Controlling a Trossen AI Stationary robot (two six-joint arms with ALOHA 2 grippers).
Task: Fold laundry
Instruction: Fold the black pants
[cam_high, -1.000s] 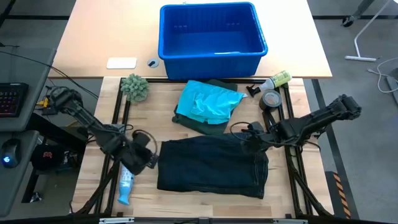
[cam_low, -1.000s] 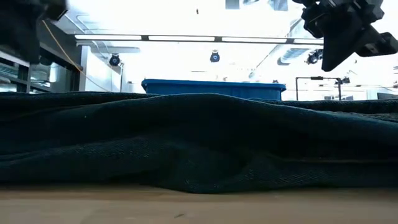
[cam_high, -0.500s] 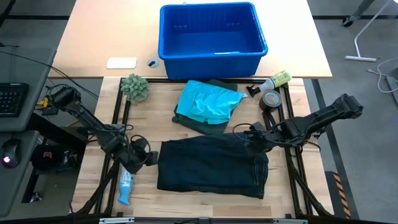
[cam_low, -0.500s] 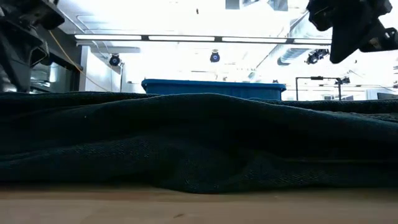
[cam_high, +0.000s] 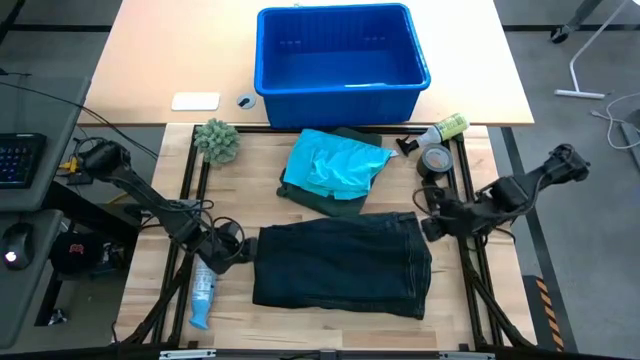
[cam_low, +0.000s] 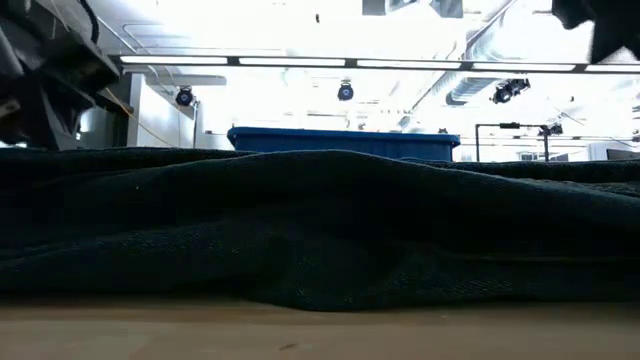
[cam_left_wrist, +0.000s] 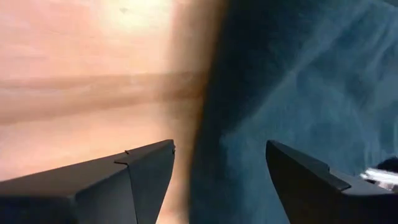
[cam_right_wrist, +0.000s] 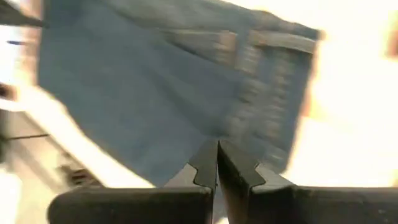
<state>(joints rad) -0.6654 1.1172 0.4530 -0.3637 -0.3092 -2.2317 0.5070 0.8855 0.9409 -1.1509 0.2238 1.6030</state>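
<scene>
Left gripper (cam_high: 237, 250): fingers spread, empty, at dark garment's (cam_high: 340, 265) left edge.
Right gripper (cam_high: 432, 222): clenched, empty, off its right edge.
Done: dark garment folded, near-centre; turquoise shirt (cam_high: 335, 163) heaped on another green piece (cam_high: 305, 195), likely unfolded.
Room: bare wood (cam_high: 330, 335) near; bin (cam_high: 342, 55) far.

Blue bin (cam_low: 343, 141): low view shows only its top strip — the rest hidden behind the dark garment (cam_low: 320, 225).
Right wrist view: blurred — garment detail unclear.
Green garment (cam_high: 322, 196): mostly covered by the turquoise shirt (cam_high: 335, 162).
</scene>
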